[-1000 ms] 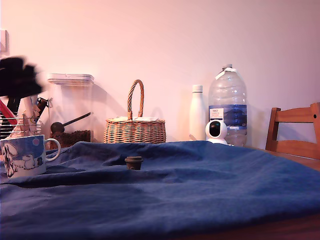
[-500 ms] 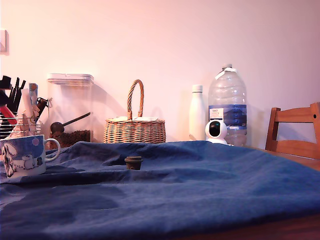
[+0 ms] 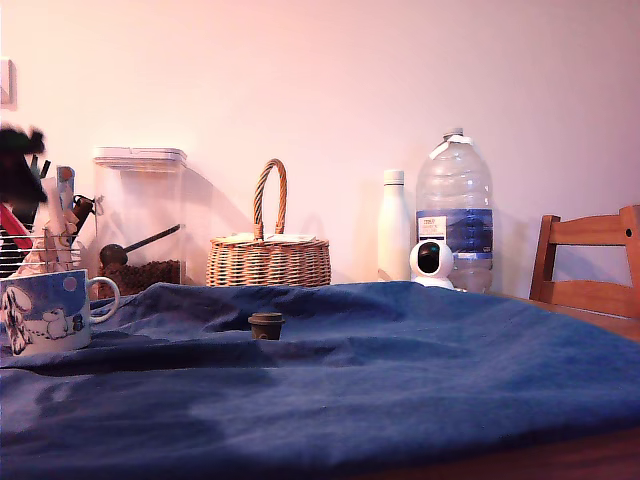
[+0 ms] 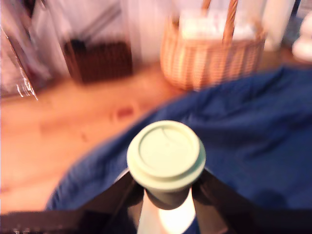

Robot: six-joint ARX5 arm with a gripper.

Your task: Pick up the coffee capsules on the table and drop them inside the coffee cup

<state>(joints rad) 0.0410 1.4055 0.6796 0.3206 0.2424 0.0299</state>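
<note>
Wrist view: fingers (image 4: 165, 195) closed on the pale green capsule (image 4: 166, 155), gripping its tapered body from either side just under the rim. The wide flat rim sits above the fingers, face toward the camera; held this way it likely cannot slip down through the grip. Picture is motion-blurred, so the exact contact line is not clear.

Beyond the fingers: blue cloth (image 4: 253, 141) directly below and ahead, bare wooden bench (image 4: 58, 141) further out, then the wicker basket (image 4: 214, 53) and a clear canister (image 4: 97, 53) with dark contents.

Exterior view: the arm shows only as a dark blurred shape (image 3: 18, 160) at the edge of frame, above and slightly behind the coffee cup (image 3: 48, 312). The cup stands upright on the cloth, handle toward the dark brown capsule (image 3: 266, 325), which sits alone on the cloth, well apart from the fingers and untouched.

Judgement: carry phase, green capsule lifted clear but not yet over the cup mouth. The cup appears only partly in the wrist view, so alignment cannot be confirmed. Brown capsule remains to do.
</note>
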